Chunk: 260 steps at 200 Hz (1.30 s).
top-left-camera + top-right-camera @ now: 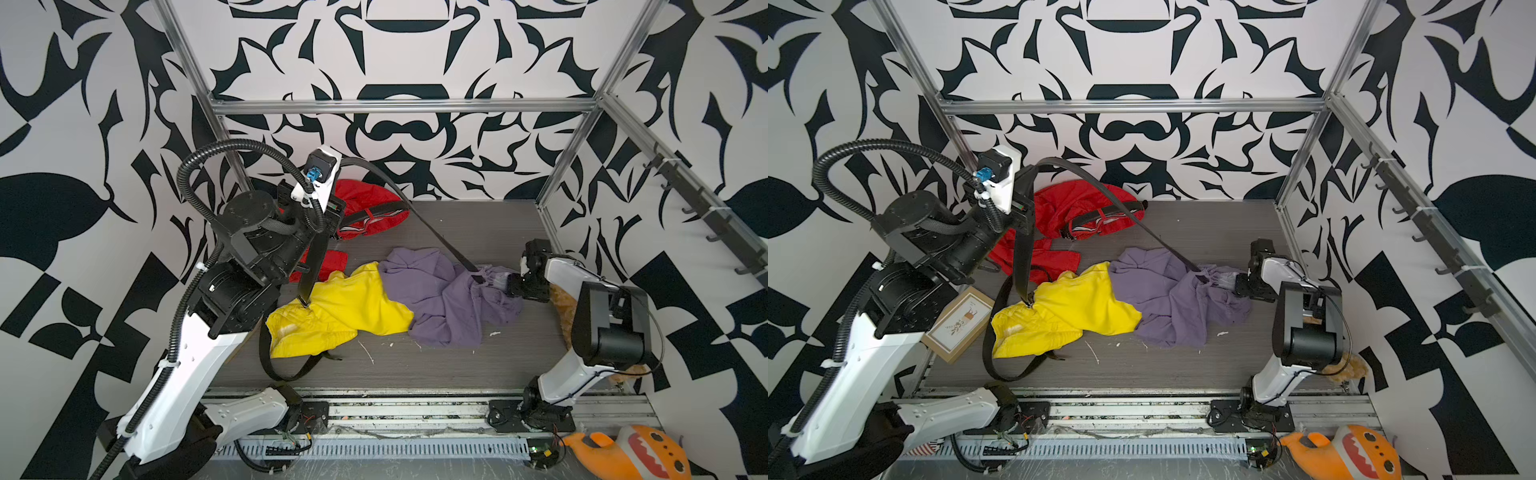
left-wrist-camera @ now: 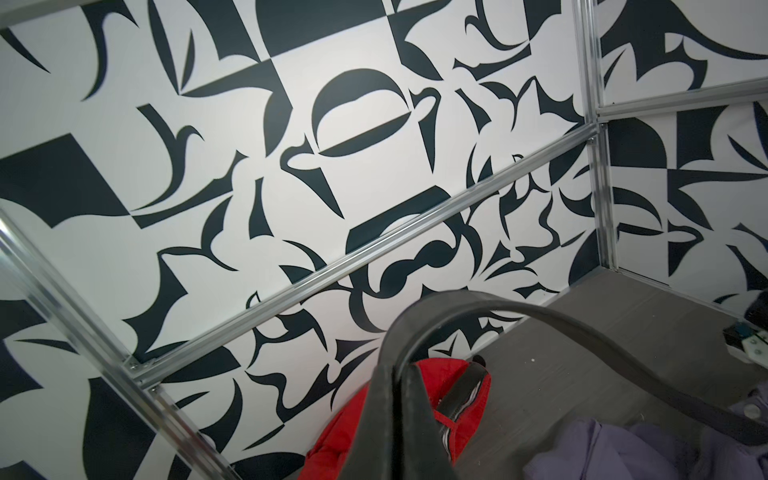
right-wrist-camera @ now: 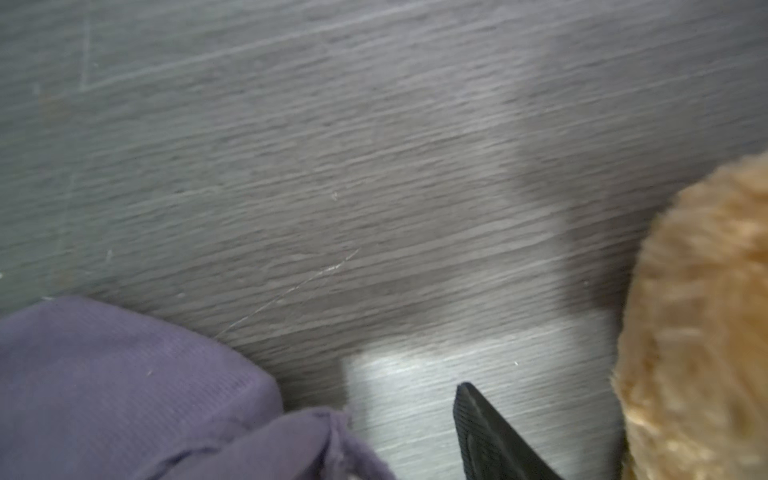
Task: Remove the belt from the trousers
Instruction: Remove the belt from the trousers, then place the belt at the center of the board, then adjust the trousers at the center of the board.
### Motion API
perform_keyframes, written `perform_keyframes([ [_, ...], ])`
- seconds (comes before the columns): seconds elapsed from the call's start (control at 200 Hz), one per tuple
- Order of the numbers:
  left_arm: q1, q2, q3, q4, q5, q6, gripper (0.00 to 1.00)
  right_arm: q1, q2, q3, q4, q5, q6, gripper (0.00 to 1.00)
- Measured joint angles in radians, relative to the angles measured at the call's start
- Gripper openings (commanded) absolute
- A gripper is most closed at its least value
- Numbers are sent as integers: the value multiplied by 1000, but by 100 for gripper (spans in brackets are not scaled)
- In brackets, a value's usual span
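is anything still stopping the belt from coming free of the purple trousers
Yes: the belt, held high by the left gripper, still runs through a loop on the purple trousers. Nothing else visibly blocks it.

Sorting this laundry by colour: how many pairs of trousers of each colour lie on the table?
Red trousers: 1
Yellow trousers: 1
Purple trousers: 1
Total: 3
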<state>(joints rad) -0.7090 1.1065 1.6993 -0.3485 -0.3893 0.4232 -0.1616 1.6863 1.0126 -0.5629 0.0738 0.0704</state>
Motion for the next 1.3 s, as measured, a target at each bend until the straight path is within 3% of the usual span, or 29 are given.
perform_keyframes([
  [0.405,0,-2,31,68,-23,90,0,-7,30,0,7,-2,-5,70],
  [0.705,-2,-3,103,166,-100,237,0,-16,39,4,8,-14,-11,67],
  [0.875,2,-11,152,203,-125,239,0,-28,42,6,15,-15,-10,67],
  [1.02,2,3,163,192,-72,140,0,-29,42,6,16,-29,-8,65],
  [1.14,1,117,231,166,27,0,0,-31,11,-10,18,-55,2,66],
  [1.3,-26,334,307,163,151,-155,0,7,-209,-43,-28,-116,32,71],
])
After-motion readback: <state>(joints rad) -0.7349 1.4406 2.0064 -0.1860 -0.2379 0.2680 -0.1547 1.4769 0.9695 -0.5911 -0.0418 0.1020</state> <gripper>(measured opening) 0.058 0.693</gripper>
